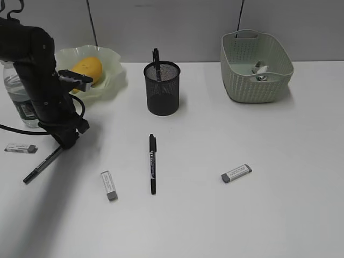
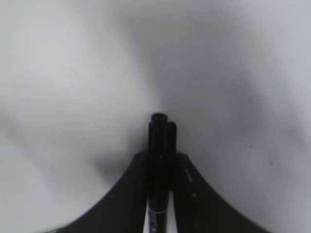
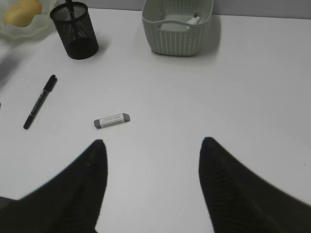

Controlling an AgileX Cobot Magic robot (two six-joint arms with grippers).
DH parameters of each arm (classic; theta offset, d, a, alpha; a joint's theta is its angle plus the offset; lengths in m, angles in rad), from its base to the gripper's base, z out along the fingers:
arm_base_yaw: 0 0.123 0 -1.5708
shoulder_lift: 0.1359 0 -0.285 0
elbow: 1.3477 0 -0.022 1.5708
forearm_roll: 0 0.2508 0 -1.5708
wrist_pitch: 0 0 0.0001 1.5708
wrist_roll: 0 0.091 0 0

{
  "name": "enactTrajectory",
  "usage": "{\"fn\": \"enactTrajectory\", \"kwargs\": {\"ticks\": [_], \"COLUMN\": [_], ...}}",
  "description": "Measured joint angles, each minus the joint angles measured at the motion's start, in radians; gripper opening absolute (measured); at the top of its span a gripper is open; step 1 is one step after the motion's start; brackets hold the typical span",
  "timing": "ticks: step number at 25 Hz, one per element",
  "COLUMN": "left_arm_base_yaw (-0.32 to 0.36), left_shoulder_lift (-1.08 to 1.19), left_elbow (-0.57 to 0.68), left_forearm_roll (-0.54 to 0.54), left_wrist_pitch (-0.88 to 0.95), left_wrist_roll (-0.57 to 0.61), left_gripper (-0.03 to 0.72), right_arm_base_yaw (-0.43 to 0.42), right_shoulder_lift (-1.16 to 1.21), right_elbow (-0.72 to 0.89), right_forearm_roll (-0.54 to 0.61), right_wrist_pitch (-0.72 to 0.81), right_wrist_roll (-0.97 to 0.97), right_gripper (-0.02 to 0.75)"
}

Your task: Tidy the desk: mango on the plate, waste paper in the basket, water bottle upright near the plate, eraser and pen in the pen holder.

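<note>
My left arm [image 1: 40,80] is matte black and blocky, with a grey-white bracket at the wrist and black cables looping beside it. My left gripper [image 2: 160,160] has broad black curved fingers. My right gripper [image 3: 153,160] shows two wide black fingers, finely textured.
</note>
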Motion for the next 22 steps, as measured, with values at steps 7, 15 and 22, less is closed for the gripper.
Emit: {"fn": "enactTrajectory", "kwargs": {"ticks": [7,15,22], "left_arm_base_yaw": [-0.001,-0.026,-0.097], "left_shoulder_lift": [-0.005,-0.136,-0.185], "left_elbow": [0.000,-0.076,-0.221], "left_forearm_roll": [0.013,-0.025,-0.208], "left_wrist_pitch": [0.001,-0.014,-0.203], "left_wrist_roll": [-0.012,-0.013,-0.013], "left_gripper": [0.120,0.120,0.120], "right_arm_base_yaw": [0.000,0.000,0.000], "right_shoulder_lift": [0.000,0.000,0.000], "right_elbow": [0.000,0.000,0.000], "right_forearm_roll": [0.000,0.000,-0.001], "right_wrist_pitch": [0.000,0.000,-0.001], "right_wrist_roll": [0.000,-0.001,-0.001], "right_gripper": [0.467,0.467,0.467]}}
